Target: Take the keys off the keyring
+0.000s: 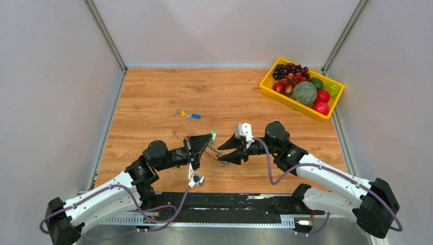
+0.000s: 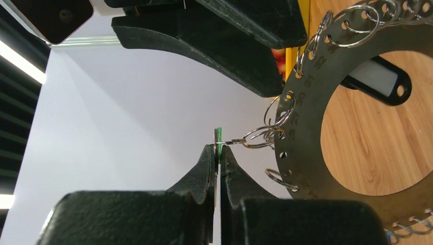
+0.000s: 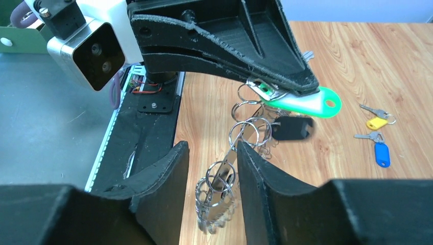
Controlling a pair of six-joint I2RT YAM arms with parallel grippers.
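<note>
The keyring (image 2: 306, 153) is a flat grey metal ring plate with numbered holes and small split rings, hanging above the table between the grippers (image 1: 218, 155). A black fob (image 2: 378, 79) hangs on it. My left gripper (image 2: 218, 150) is shut on a green plastic key tag (image 3: 306, 104) joined to the plate by split rings. My right gripper (image 3: 210, 148) is open, its fingers on either side of the plate (image 3: 224, 176), seen edge-on. A yellow-headed key (image 1: 181, 113) and a blue-headed key (image 1: 194, 116) lie loose on the table.
A yellow basket (image 1: 288, 103) full of fruit stands at the back right corner. Grey walls close in the wooden table on three sides. A black rail runs along the near edge by the arm bases.
</note>
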